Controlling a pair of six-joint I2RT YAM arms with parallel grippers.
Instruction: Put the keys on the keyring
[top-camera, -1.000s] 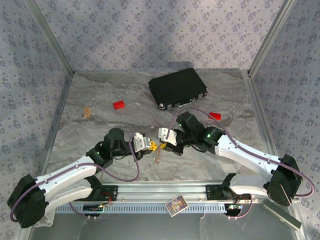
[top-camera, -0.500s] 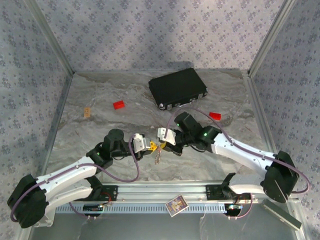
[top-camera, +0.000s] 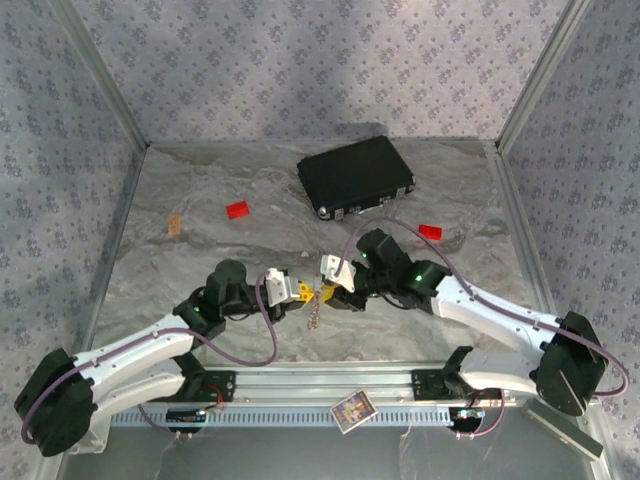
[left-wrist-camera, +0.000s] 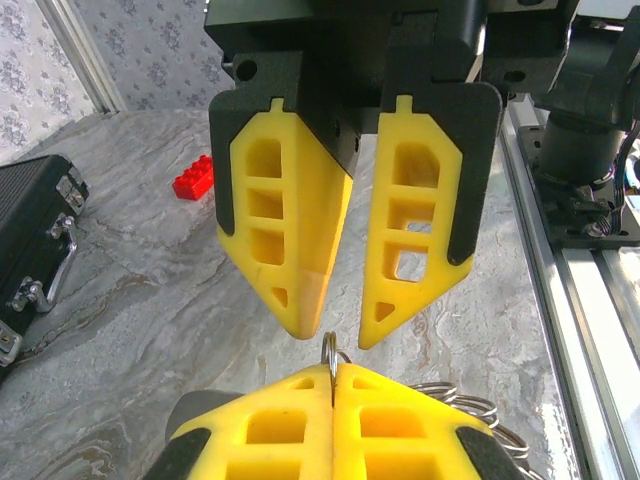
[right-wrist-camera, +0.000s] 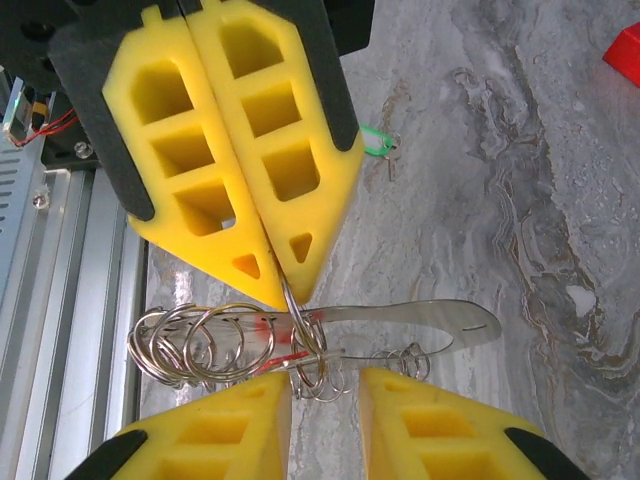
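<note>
Quick update on the keyring (right-wrist-camera: 310, 335). It isn't one tidy loop. It's more a tangle of thin silvery wire rings bunched together, with a flat shiny metal strip sticking out sideways and a few smaller rings dangling under it.

My left gripper (right-wrist-camera: 283, 290) has its yellow fingers pressed flat together. The very tips are pinching one of those wire rings, so the whole bunch hangs from that pinch. In the left wrist view the top of that ring pokes up out of the seam between the fingers.

My right gripper (left-wrist-camera: 337, 335) is nose to nose with the left one. Its fingers are spread with a clear gap, one tip on each side of that ring, not squeezing anything.

From above, the two grippers meet over the front middle of the table (top-camera: 200, 250). The keyring hangs just below where they meet (I can't tell if its bottom end touches the table).

The green key (right-wrist-camera: 374, 142) is lying on the table by itself, apart from the keyring. There's also a red streak (right-wrist-camera: 263, 328) in among the loops, too blurry for me to say what it is.

Further back sit a black case (top-camera: 355, 177), a red block (top-camera: 237, 210) to its left and another red block (top-camera: 430, 232) to its right, all well away from the grippers.
</note>
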